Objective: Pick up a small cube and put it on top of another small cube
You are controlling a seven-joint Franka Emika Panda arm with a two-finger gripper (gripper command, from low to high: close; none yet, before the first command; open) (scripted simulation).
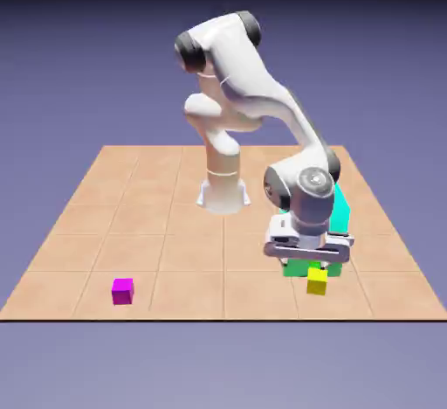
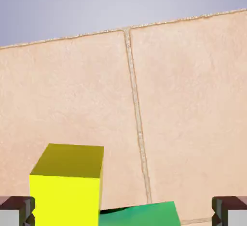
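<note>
Beige tiles pave the table (image 1: 183, 254), where that small plain yellow cube (image 1: 317, 281) sits just in front of the green block (image 1: 293, 270); the white gripper (image 2: 123, 213) is spread wide, gripping nothing, so lifting and stacking look left to do

The small cube (image 1: 317, 282) is showing plain yellow, the cube (image 1: 122, 292) on the left is showing magenta, the big block (image 1: 340, 210) is glowing teal, and the table (image 1: 188, 259) is wearing tan tiles with thin lines.
</note>
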